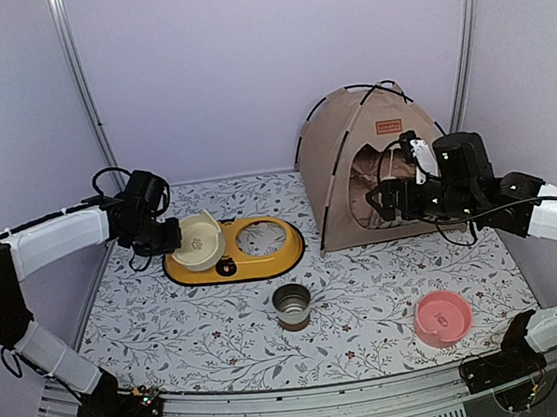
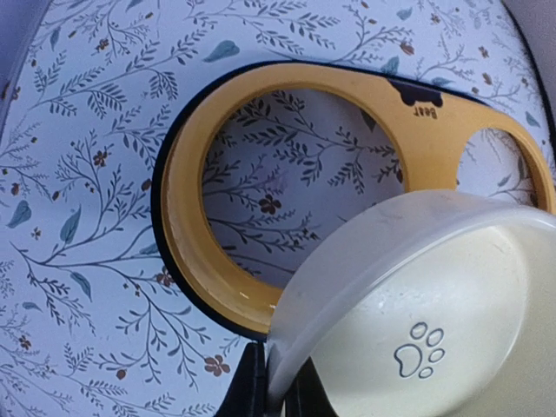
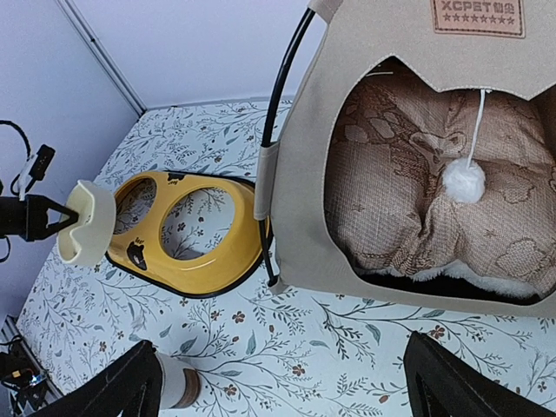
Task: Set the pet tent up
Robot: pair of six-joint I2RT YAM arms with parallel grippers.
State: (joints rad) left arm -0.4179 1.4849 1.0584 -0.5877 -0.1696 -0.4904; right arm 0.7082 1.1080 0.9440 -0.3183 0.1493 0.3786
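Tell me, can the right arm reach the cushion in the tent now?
Probably yes. The open right gripper faces the doorway of the tent, and only the hanging pom-pom lies before the cushion.

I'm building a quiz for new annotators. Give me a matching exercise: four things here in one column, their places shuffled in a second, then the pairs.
1 cream bowl
2 steel cup
3 pink bowl
4 white pom-pom

A hangs in the pet tent doorway
B near the right arm's base
C gripped by the left fingers
D stands in front of the yellow stand

Pairs: 1-C, 2-D, 3-B, 4-A
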